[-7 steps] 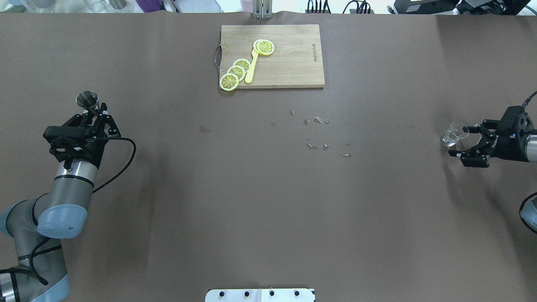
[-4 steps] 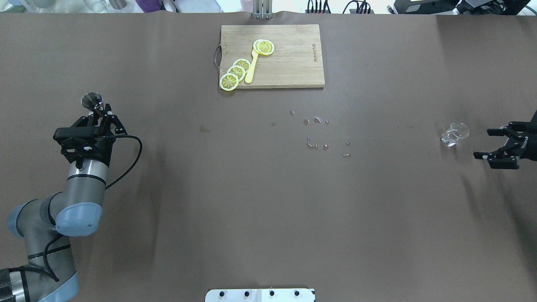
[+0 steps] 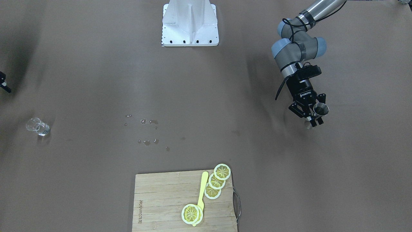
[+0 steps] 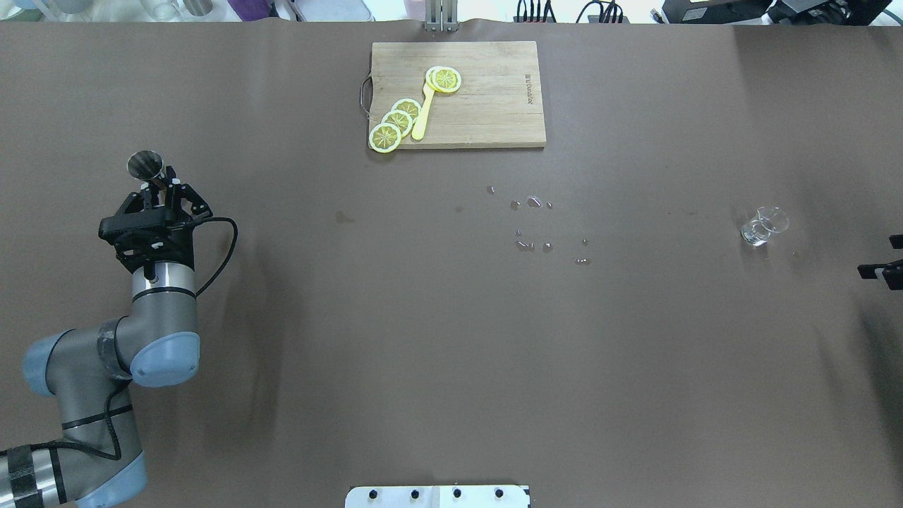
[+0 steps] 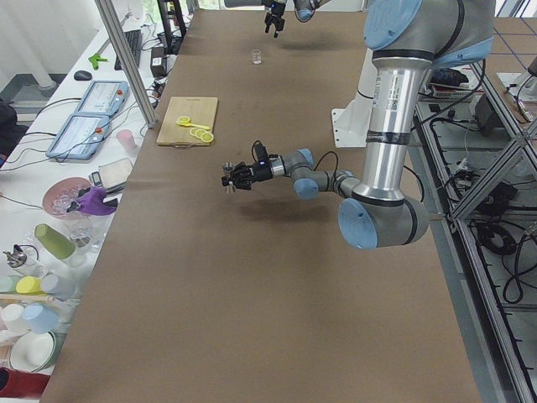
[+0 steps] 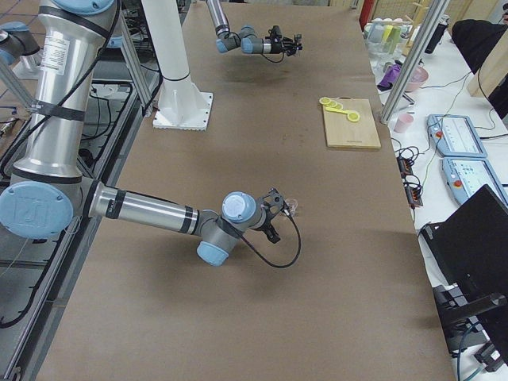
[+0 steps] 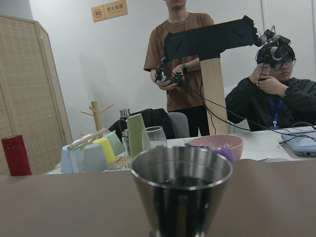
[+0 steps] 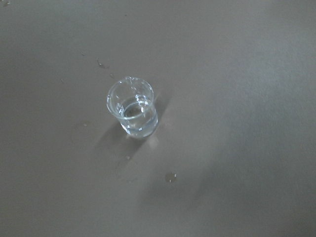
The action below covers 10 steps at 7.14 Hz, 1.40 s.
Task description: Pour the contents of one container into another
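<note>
Jigger (image 4: 146,165) sits clamped in the left jaws; right jaws spread wide, apart from the glass (image 4: 763,227)

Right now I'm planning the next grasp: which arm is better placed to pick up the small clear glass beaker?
Right. The right gripper is empty, jaws apart, nearer the small clear glass beaker. The left gripper is far across and shut on the silver steel jigger.

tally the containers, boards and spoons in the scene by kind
shiny steel conical measuring cup, gripped in the left claw: 1
small clear glass beaker: 1
rectangular wooden cutting board: 1
yellow plastic spoon: 1
Total: 4
</note>
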Tool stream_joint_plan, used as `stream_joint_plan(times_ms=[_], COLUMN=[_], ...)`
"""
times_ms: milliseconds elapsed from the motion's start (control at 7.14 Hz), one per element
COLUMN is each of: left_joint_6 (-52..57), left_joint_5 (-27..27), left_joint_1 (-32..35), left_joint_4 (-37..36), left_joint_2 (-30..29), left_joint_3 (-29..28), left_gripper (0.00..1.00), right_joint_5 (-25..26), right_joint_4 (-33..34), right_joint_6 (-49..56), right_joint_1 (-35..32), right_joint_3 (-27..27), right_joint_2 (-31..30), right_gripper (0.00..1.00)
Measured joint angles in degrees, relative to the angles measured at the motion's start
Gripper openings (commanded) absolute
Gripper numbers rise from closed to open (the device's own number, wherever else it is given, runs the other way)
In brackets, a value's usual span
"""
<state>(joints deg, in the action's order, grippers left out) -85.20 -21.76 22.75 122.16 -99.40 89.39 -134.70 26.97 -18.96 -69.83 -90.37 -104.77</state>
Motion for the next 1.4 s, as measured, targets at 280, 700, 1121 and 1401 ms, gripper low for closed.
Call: stream_joint_plan(times_ms=[280, 700, 1121, 1401], left_joint_6=[-7.12, -15.78, -20.16, -24.16], left_joint_5=[0.61, -3.31, -7.4, -8.64], left_joint_1=[2.36, 4.48, 4.05, 2.78], left_joint_4=[-4.33, -9.74, -12.98, -16.11], left_joint_2=[-1.99, -4.02, -4.07, -4.09], left_joint_3=[-2.35, -3.42, -3.7, -3.83], left_gripper=[0.0, 0.0, 0.0, 0.0], right_joint_5=[-3.29, -1.38, 5.59, 6.3], right_joint_4=[23.06, 49.96, 67.98, 70.96], right_joint_6=[0.16, 5.76, 11.96, 12.38], right_joint_1=[-4.49, -9.58, -14.46, -15.4], right_joint_3=[-8.6, -13.71, -14.4, -14.28], right_joint_2=[-1.71, -1.56, 2.26, 3.13], right_gripper=[1.0, 1.0, 1.0, 1.0])
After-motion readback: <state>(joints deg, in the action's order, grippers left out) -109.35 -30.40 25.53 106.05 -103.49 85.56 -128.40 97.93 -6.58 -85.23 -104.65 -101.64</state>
